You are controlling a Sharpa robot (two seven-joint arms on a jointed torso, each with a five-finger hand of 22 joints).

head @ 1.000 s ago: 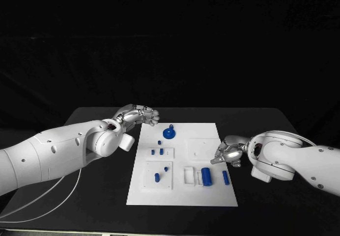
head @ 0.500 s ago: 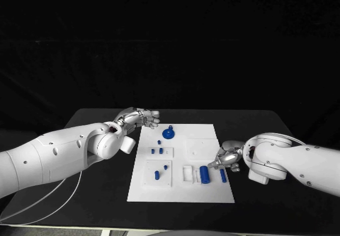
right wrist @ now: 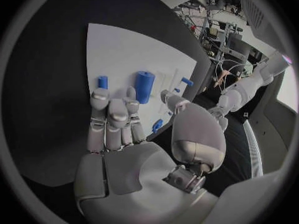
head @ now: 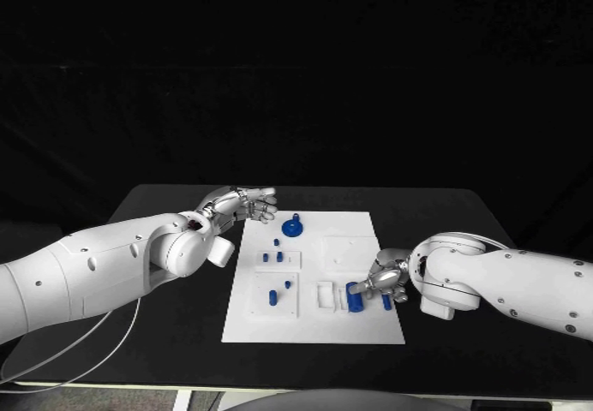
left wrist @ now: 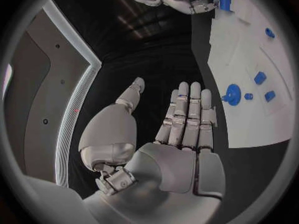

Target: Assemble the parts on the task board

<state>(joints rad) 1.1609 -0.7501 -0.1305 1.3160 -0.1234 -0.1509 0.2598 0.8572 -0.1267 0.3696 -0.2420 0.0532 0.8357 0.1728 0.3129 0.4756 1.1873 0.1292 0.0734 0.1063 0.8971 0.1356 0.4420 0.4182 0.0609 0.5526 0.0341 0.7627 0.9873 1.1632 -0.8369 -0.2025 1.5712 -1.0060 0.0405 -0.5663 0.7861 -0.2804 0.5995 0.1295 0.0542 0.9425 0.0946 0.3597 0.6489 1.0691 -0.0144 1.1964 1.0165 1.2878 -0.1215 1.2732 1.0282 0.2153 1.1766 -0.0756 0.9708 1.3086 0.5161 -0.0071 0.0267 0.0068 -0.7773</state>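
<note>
The white task board [head: 346,330] lies mid-table. On it are a round blue knob [head: 293,228] at the far side, small blue pegs [head: 273,297] on the left, and a thick blue cylinder [head: 355,298] with a thin blue bar [head: 386,300] near the right edge. My right hand [head: 374,281] hovers well above the cylinder, fingers straight and holding nothing. In the right wrist view the cylinder [right wrist: 144,86] lies just past the fingertips [right wrist: 113,104]. My left hand [head: 248,204] floats empty by the board's far left corner, its fingers [left wrist: 187,114] extended.
A white raised block [head: 329,296] sits left of the cylinder, and a square white insert [head: 347,253] lies behind it. The black table [head: 458,223] has bare room to the right and left of the board. A white cable [head: 74,342] trails under my left arm.
My right hand has moved in over the board's right edge, nearer to the blue cylinder. The left hand has stayed where it was. The head view shifted slightly.
</note>
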